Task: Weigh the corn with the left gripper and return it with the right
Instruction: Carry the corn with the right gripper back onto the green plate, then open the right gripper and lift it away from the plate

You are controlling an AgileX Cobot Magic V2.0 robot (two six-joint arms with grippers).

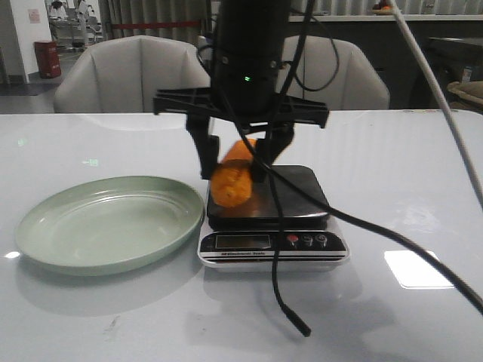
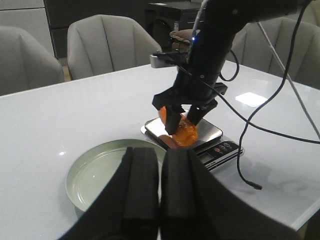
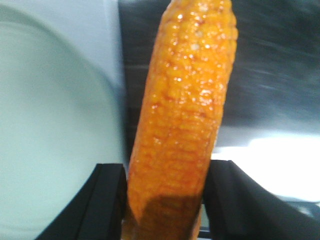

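The orange-yellow corn [image 1: 232, 177] hangs tilted over the left side of the scale's black platform [image 1: 302, 192]. My right gripper [image 1: 234, 170] is shut on it from above. In the right wrist view the corn [image 3: 182, 125] fills the gap between the two black fingers [image 3: 107, 200]. Whether its low end touches the platform I cannot tell. In the left wrist view, my left gripper [image 2: 160, 160] is shut with nothing in it. It is held back out of the front camera's view, well away from the corn [image 2: 184, 134].
A pale green plate [image 1: 109, 222] lies left of the scale, touching its side. The scale's display and buttons [image 1: 272, 241] face the front. A loose black cable [image 1: 290, 302] hangs from the right arm down in front of the scale. Grey chairs stand behind the table.
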